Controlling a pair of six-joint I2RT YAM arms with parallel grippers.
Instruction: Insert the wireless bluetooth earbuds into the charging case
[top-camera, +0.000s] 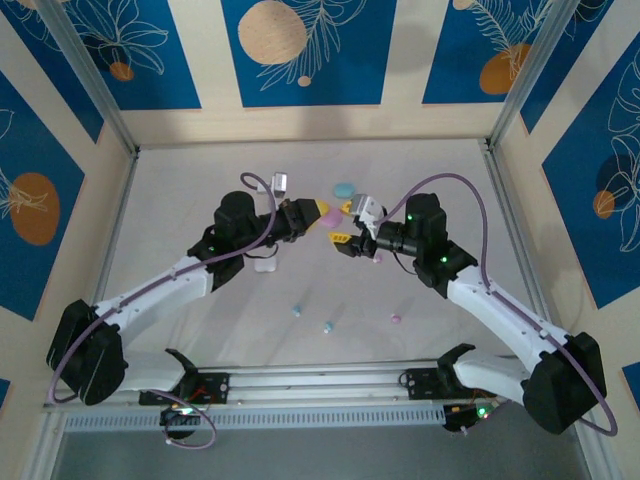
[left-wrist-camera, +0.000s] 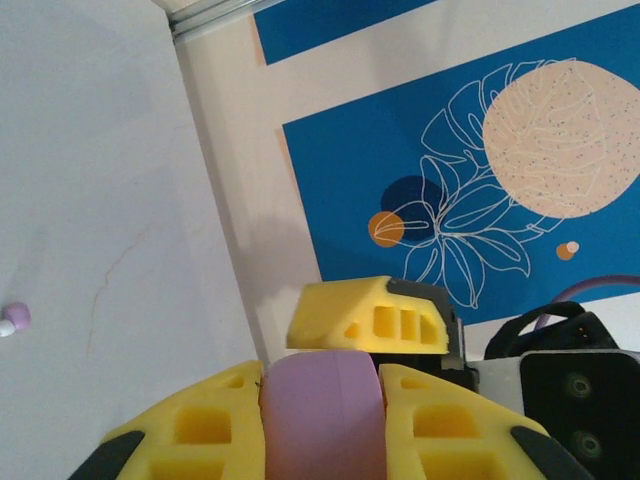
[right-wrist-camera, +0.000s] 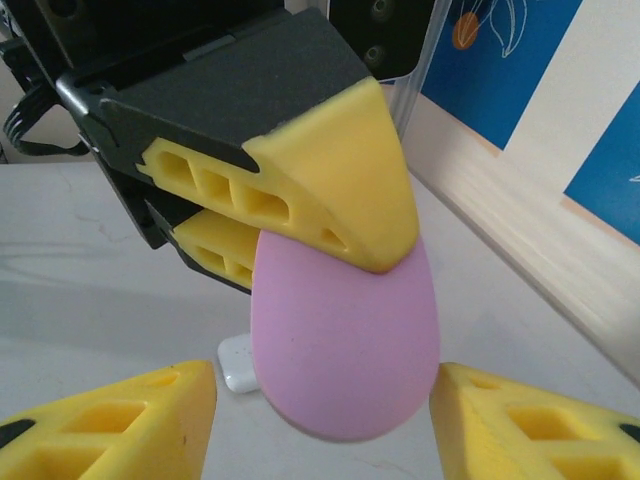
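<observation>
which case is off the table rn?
The pink case: the left gripper has it clamped between its jaws, above the table. The light blue case lies on the table, farther back.

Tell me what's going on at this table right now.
The left gripper is shut on a pink oval plastic charging case, holding it over the middle of the white table. The right gripper is open, with its yellow fingers on either side of the case's free end. Two tiny light blue earbuds and one tiny pink earbud lie loose nearer the arm bases, not yet picked up.
</observation>
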